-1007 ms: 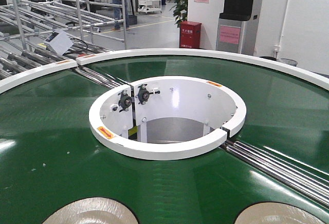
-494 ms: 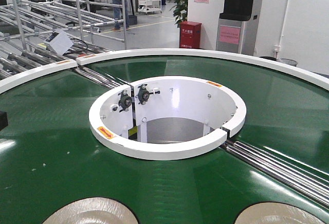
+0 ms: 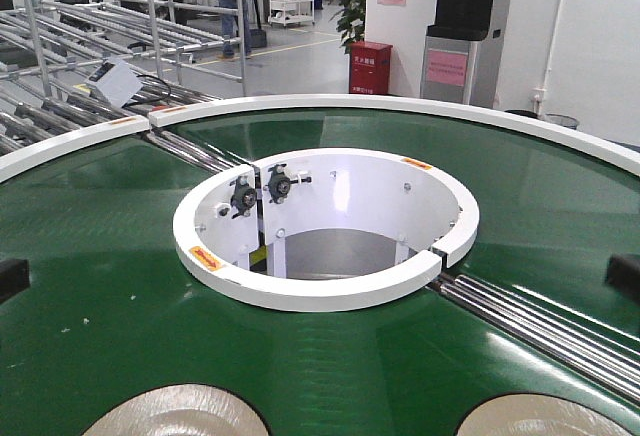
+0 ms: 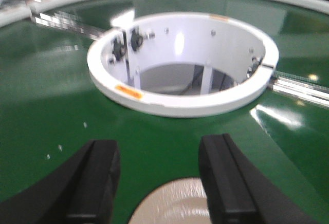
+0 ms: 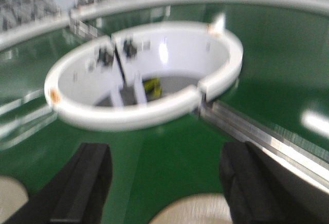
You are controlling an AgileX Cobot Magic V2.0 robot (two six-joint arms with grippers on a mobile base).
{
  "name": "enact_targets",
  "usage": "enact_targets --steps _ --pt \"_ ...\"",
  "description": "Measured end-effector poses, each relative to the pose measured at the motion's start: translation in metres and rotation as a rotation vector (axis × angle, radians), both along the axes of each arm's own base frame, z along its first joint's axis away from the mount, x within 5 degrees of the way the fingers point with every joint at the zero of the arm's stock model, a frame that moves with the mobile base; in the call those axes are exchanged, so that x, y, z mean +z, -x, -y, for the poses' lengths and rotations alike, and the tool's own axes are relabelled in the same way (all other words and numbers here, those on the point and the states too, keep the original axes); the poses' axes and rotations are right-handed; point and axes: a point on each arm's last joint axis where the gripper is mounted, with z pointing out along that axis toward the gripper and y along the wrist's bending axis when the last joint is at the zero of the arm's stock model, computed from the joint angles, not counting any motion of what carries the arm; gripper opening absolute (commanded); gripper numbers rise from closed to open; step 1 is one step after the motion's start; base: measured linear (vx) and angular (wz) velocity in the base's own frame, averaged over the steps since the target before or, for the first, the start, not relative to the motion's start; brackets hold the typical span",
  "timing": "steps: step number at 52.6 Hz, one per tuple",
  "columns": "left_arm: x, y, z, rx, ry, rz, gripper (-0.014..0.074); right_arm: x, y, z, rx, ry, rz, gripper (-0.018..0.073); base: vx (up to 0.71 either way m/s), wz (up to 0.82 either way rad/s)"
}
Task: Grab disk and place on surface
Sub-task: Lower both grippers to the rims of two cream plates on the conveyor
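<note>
Two beige metal disks lie on the green conveyor belt (image 3: 90, 246) at the near edge, one on the left (image 3: 175, 411) and one on the right (image 3: 545, 416). My left gripper (image 4: 160, 154) is open above the belt, with the left disk (image 4: 175, 203) low between its black fingers (image 4: 100, 175). My right gripper (image 5: 167, 157) is open as well, and the right disk (image 5: 198, 208) shows below its gap. Neither gripper touches a disk. The dark glossy green surface is in view.
The white inner ring (image 3: 330, 291) surrounds a round opening in the belt's middle. Steel rollers (image 3: 540, 321) cross the belt at the right. The white outer rim (image 3: 400, 106) curves behind. Small black arm parts show at the left edge (image 3: 10, 278) and right edge (image 3: 622, 276).
A black arm part entered the front view at the left edge and moved lower. Another has appeared at the right edge. The disks have not visibly moved.
</note>
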Motion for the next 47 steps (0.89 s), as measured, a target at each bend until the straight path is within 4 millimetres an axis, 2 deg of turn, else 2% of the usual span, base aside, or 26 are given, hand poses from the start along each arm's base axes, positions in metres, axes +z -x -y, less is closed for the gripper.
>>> enact_targets --steps 5,12,20,26,30,40,47 --pt "0.0 -0.015 0.006 -0.021 0.0 -0.095 0.0484 -0.01 -0.021 -0.007 0.04 -0.006 -0.16 0.0465 0.0 0.0" --pt "-0.014 -0.043 0.024 -0.144 -0.021 -0.279 0.0484 -0.024 -0.049 -0.024 0.191 -0.017 -0.365 0.0465 0.0 0.0" --pt "-0.045 -0.072 0.047 -0.325 -0.021 -0.466 0.0484 -0.038 -0.073 -0.044 0.398 -0.076 -0.516 0.0465 0.0 0.0" --pt "-0.071 -0.089 0.049 -0.357 -0.036 -0.581 0.0484 -0.049 -0.086 -0.044 0.475 -0.109 -0.599 0.0465 0.0 0.0" --pt "-0.086 -0.101 0.037 -0.318 -0.044 -0.64 0.0479 -0.054 -0.092 -0.031 0.461 -0.131 -0.635 0.0465 0.0 0.0" --pt "-0.111 -0.124 -0.021 -0.124 -0.008 -0.721 0.0442 -0.055 -0.096 0.018 0.321 -0.21 -0.658 0.0465 0.0 0.0" --pt "-0.132 -0.134 -0.056 -0.036 0.025 -0.788 0.0422 -0.052 -0.097 0.032 0.271 -0.275 -0.634 0.0465 0.0 0.0"
